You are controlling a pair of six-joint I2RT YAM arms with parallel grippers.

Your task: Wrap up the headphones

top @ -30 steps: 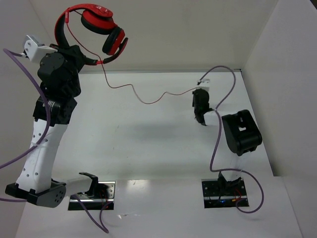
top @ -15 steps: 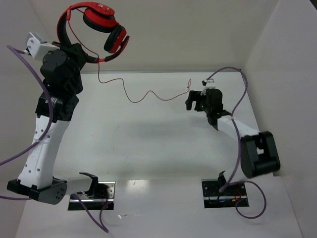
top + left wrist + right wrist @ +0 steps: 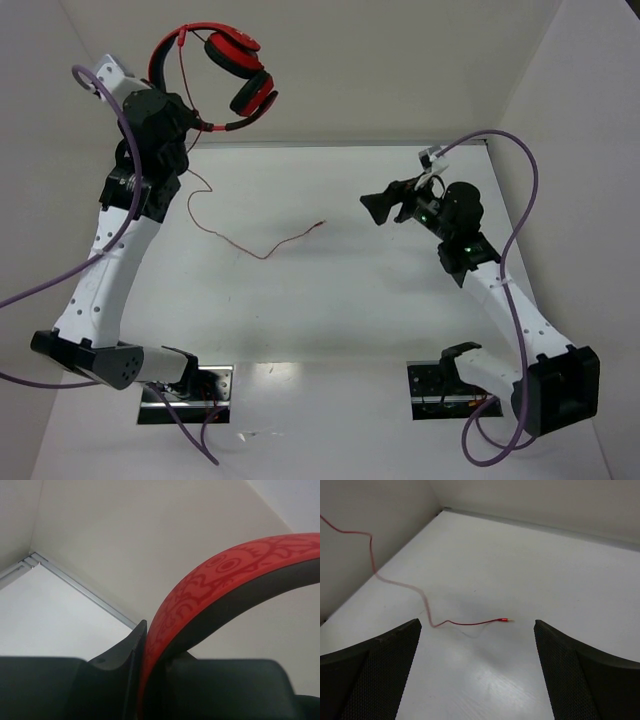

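Since a second ago the right gripper (image 3: 378, 206) has dropped the cable (image 3: 262, 250). Its jaws stand apart, well right of the headphones (image 3: 240, 65), which the left gripper (image 3: 190, 122) clamps by the headband (image 3: 225, 575). Winding is not begun; next the plug end (image 3: 505, 620) needs regrasping, I think.

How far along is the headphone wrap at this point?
Done: the headphones are lifted off the table, with the left end effector shut on the headband. In hand: nothing on the cable; the right end effector is open, facing the plug lying on the table. Left: all the wrapping; the cable trails loose across the table, no turns visible.
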